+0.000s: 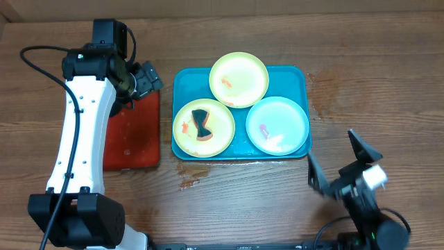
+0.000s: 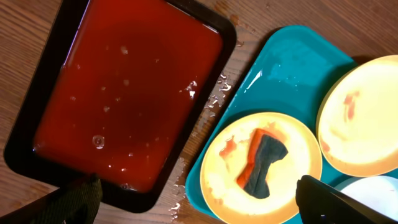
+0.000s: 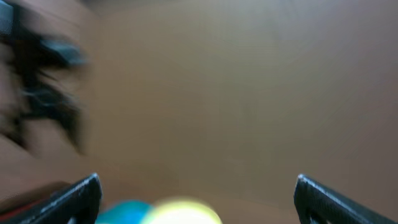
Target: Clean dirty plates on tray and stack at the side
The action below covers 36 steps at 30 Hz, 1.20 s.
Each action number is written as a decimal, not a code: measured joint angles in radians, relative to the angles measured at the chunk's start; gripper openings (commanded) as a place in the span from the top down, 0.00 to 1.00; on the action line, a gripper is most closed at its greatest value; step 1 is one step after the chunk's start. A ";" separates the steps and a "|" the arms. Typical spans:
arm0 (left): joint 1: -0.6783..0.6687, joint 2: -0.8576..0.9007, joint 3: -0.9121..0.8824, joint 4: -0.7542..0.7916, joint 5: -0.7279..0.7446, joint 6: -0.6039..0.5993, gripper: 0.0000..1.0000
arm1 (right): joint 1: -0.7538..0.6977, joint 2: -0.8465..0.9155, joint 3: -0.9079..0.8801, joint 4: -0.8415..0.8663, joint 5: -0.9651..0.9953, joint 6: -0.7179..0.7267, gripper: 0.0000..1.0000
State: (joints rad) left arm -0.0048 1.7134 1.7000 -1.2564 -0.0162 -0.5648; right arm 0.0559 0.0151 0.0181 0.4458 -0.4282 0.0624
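The teal tray (image 1: 184, 78) holds three plates. A yellow-green plate (image 1: 239, 80) with orange smears is at the back. A second yellow-green plate (image 1: 203, 128) at the front left carries a dark sponge with an orange side (image 1: 202, 125). A pale mint plate (image 1: 277, 125) with a red smear is at the front right. My left gripper (image 1: 144, 78) is open and empty, above the red tray's far end, left of the teal tray. My right gripper (image 1: 340, 167) is open and empty over the table, front right of the tray. The left wrist view shows the sponge (image 2: 264, 163) on its plate (image 2: 227, 180).
A red tray with a black rim (image 1: 132, 135) holding red liquid lies left of the teal tray; it fills the left half of the left wrist view (image 2: 124, 87). Water drops lie on the wood between the trays and in front of the teal tray. The right wrist view is blurred.
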 measured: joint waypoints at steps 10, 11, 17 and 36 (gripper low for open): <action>0.000 0.000 -0.001 -0.011 -0.002 0.000 0.00 | 0.005 0.183 0.422 -0.391 -0.117 0.050 0.00; 0.000 0.000 0.000 -0.009 -0.003 0.000 0.00 | 0.005 0.262 0.535 -0.532 -0.120 0.043 0.00; 0.000 0.000 -0.002 -0.012 -0.003 0.003 0.00 | 0.005 0.822 1.128 -1.091 -0.202 0.000 0.00; 0.000 0.004 -0.002 -0.012 0.029 0.015 0.00 | 0.437 1.883 1.618 -1.318 0.077 0.240 0.37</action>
State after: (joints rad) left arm -0.0048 1.7176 1.6978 -1.2682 0.0124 -0.5499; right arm 0.4927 1.8980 1.6363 -0.8726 -0.3508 0.3023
